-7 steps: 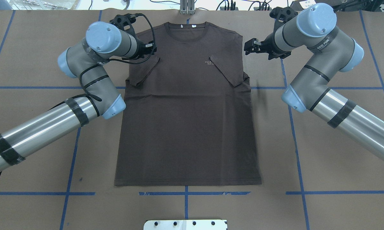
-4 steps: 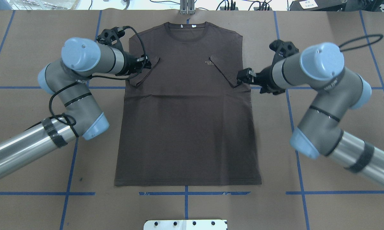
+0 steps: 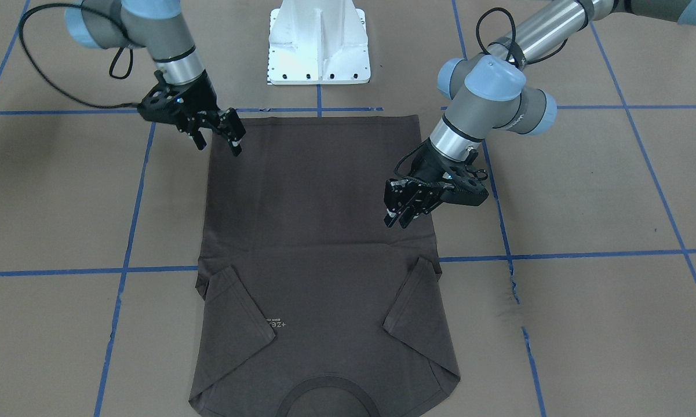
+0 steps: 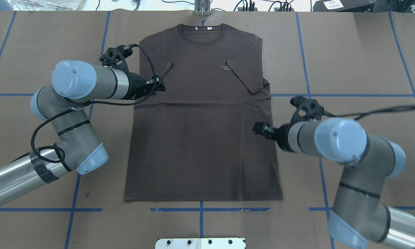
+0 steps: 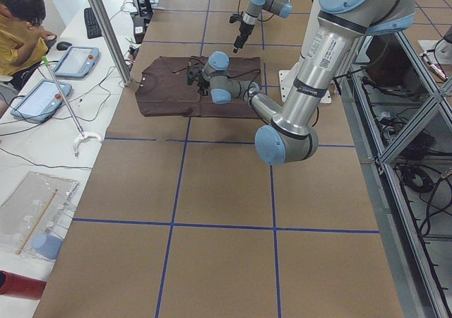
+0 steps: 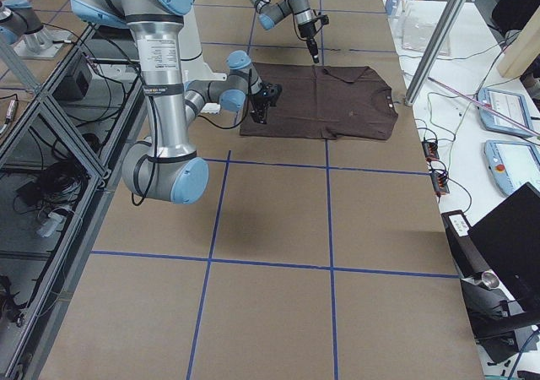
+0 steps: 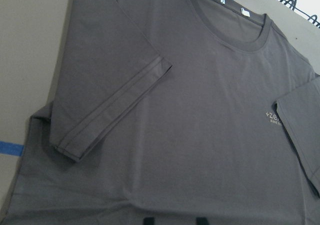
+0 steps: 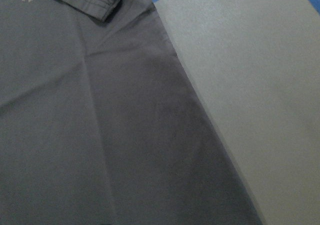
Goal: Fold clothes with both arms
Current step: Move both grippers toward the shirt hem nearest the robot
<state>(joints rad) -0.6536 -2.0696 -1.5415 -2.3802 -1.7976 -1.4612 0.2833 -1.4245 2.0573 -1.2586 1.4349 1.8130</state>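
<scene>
The dark grey-brown T-shirt (image 4: 200, 138) lies flat on the brown table, collar at the far side and both short sleeves folded in onto the chest. My left gripper (image 4: 160, 85) hovers open over the shirt's left edge, just below the folded sleeve. In the left wrist view its two fingertips show apart at the bottom edge, above the shirt (image 7: 200, 135). My right gripper (image 4: 257, 128) is at the shirt's right side edge, about three quarters of the way down. In the front-facing view it (image 3: 217, 143) stands open with nothing in it. The right wrist view shows only part of the shirt and the taped table.
The white pedestal base (image 3: 319, 46) stands at the near table edge behind the hem. Blue tape lines (image 4: 74, 209) grid the table. A metal post (image 4: 202, 7) rises beyond the collar. A person (image 5: 18, 28) sits at a side table with tablets.
Both arms have swung back toward the robot along the shirt's sides. The left gripper moved from the shoulder to below the sleeve, and the right from the shoulder to the lower side, near the hem. The shirt is unchanged.
</scene>
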